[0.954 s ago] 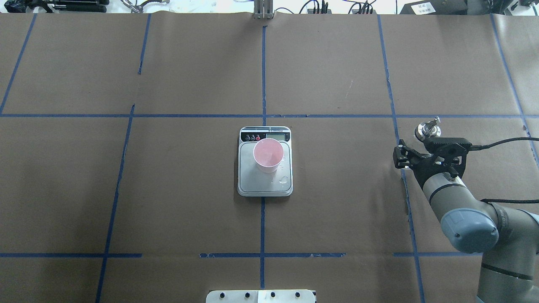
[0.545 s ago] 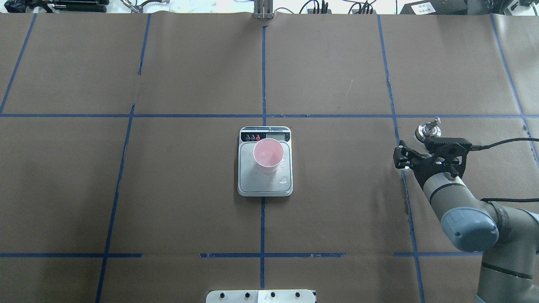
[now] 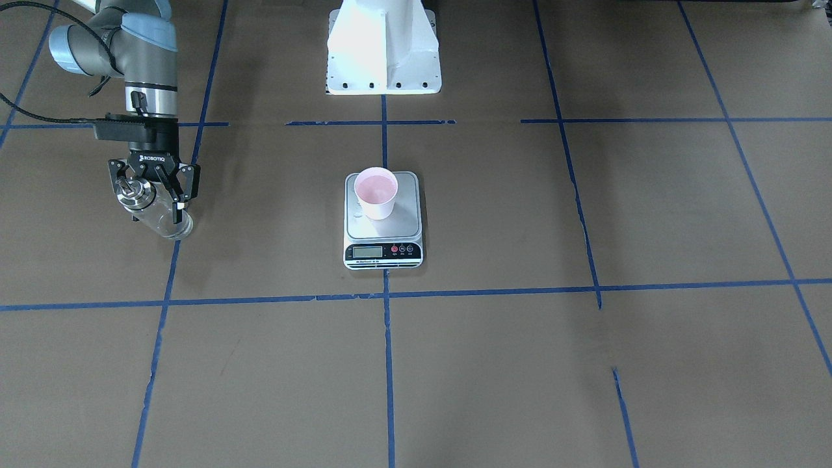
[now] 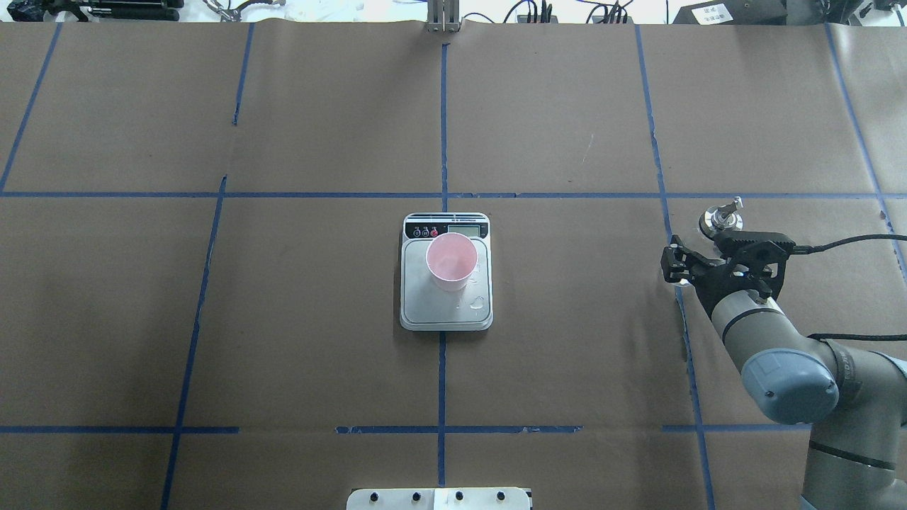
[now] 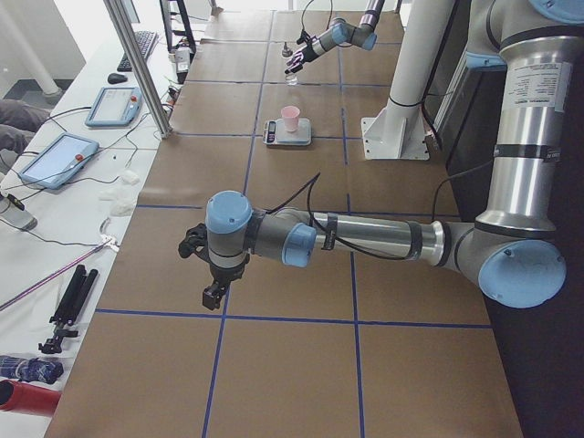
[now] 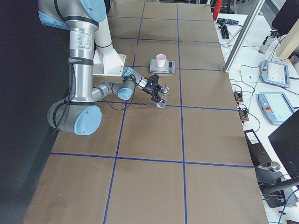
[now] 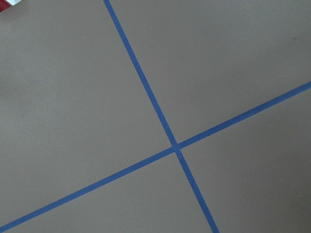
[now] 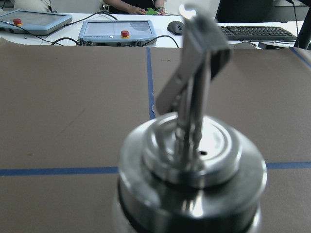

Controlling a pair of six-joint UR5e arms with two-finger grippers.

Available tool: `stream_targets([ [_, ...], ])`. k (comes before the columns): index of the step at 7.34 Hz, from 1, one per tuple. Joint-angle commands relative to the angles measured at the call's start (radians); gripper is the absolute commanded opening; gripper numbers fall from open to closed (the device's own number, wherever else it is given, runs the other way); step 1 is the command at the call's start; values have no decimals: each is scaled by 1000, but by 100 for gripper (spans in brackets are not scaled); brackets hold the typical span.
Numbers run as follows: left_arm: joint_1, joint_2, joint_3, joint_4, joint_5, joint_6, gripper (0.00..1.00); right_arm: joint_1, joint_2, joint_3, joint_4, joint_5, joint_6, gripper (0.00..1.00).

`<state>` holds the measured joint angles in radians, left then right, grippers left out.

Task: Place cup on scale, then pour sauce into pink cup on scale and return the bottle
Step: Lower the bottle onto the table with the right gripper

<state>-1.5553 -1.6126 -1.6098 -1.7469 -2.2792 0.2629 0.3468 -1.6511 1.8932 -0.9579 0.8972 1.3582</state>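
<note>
The pale pink cup [image 4: 451, 261] [image 3: 376, 192] stands upright on the silver scale [image 4: 439, 312] [image 3: 406, 222] at the table's middle. A few clear drops lie on the platform beside the cup. Far to the robot's right, the clear glass bottle [image 3: 161, 222] [image 4: 720, 219] is held tilted, low over the table. My right gripper [image 3: 156, 208] [image 4: 708, 251] is shut on the bottle's body below the metal collar. The right wrist view is filled by its collar and spout [image 8: 192, 145]. My left gripper [image 5: 212, 294] shows only in the left side view, hanging over bare paper, open and empty.
Brown paper with blue tape lines [image 4: 443, 127] covers the table. The robot's white base [image 3: 382, 52] stands behind the scale. Tablets [image 8: 116, 30] and a keyboard [image 8: 257, 32] lie on the desk beyond the table's edge. A metal post [image 6: 240, 35] rises at that side.
The right gripper and the bottle have not moved. The cup and scale have not moved.
</note>
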Motion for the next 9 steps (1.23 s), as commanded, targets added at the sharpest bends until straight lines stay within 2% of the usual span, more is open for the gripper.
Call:
stream_targets([
  [1,0,-6,1,1,1,-1,100,0,2,-5,1,-1,2,0],
  [7,0,-7,1,1,1,1,100,1,8,-8,-1,-17,2,3],
  [9,0,-7,-1,1,0,1,100,0,8,-8,-1,-24,-1,15],
])
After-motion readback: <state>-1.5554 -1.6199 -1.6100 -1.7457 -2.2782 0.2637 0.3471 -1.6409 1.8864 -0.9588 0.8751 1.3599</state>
